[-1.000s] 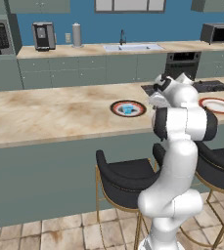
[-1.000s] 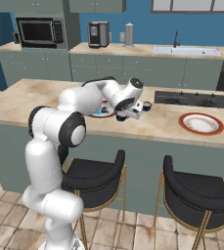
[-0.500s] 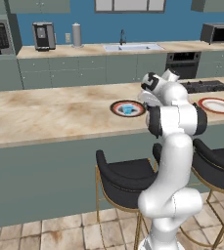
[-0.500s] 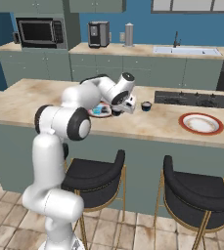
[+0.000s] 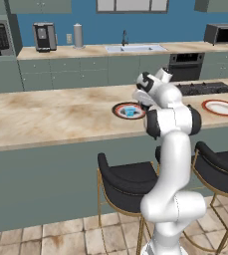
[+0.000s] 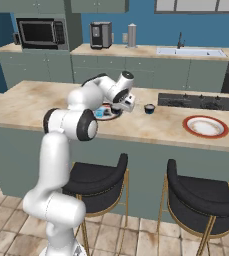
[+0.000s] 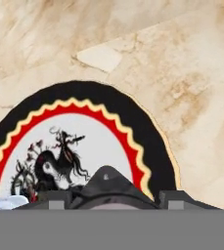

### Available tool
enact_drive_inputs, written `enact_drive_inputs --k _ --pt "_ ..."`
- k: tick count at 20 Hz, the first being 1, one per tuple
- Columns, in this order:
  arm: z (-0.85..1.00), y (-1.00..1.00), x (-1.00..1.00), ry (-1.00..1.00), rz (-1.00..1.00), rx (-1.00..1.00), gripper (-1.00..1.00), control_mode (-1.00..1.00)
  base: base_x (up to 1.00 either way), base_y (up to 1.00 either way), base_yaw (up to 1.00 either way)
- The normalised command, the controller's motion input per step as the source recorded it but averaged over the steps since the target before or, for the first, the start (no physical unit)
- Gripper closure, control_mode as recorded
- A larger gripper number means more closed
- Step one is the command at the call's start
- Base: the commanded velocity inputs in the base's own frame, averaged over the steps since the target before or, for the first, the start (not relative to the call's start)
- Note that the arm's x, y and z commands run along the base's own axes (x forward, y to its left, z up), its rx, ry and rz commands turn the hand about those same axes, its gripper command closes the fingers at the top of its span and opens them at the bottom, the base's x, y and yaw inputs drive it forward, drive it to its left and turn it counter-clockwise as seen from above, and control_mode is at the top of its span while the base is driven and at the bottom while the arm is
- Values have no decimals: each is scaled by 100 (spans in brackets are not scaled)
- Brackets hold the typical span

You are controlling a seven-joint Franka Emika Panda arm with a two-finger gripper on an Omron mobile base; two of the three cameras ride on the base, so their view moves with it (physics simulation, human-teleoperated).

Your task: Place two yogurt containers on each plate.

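Marble-patterned counter (image 5: 46, 117) carries the dark-edged plate (image 7: 133, 124), with the light blue cup (image 5: 130, 111) already on it. The gripper (image 7: 111, 193) hovers over this plate, fingers closed on a dark yogurt cup (image 7: 106, 183). Another dark cup (image 6: 149, 108) stands apart on the counter; the red-rimmed plate (image 6: 204, 126) is bare. Risk: releasing too high may tip the cup, or knock the blue cup.
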Motion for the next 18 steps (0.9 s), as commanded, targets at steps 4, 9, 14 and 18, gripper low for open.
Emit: enact_drive_inputs --k 4,9,14,18 --pt "-29 7 25 0 0 1 100 -100 0 0 0" --pt "-54 14 -15 -2 0 3 100 -100 0 0 0" --pt "-8 30 -13 -10 0 0 -100 -100 0 0 0" --pt "16 29 -2 -3 0 0 -100 -100 0 0 0"
